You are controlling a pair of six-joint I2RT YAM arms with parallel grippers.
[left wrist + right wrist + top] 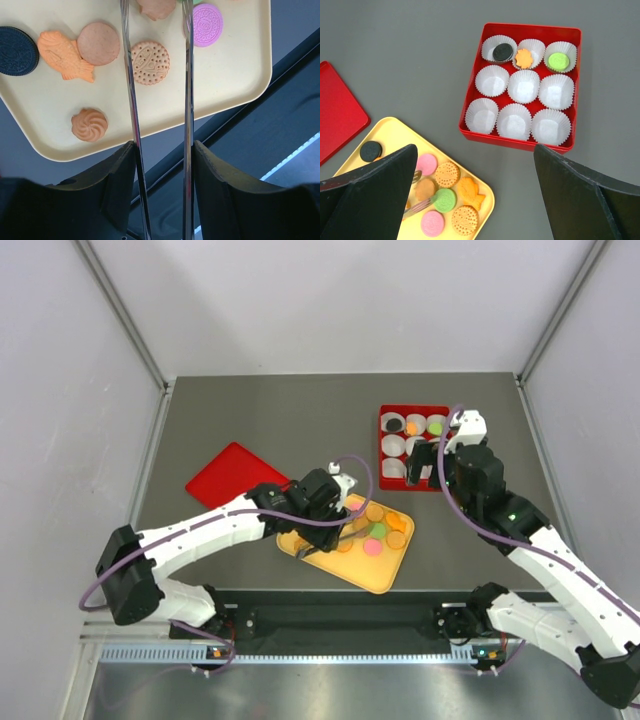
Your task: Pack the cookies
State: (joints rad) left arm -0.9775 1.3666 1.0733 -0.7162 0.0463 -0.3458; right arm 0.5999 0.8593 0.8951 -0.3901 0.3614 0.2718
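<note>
Several cookies (pixel 375 530) lie on a yellow tray (pixel 385 578). My left gripper (pixel 335 510) is shut on metal tongs (pixel 188 100) that reach over the tray. A round dotted biscuit (pixel 150 62) shows between the two open tong arms. In the right wrist view the tong tips (pixel 420 204) lie beside a green cookie (pixel 445 200). A red box (pixel 520 142) holds white paper cups. Its back row has a black cookie (pixel 503 52), an orange one (pixel 523 58) and a green one (pixel 558 61). My right gripper (pixel 425 472) is open and empty, hovering close to the box.
A red lid (pixel 235 475) lies flat left of the tray. The tray sits close to the table's near edge (pixel 240 130). Grey walls with metal posts enclose the back and sides.
</note>
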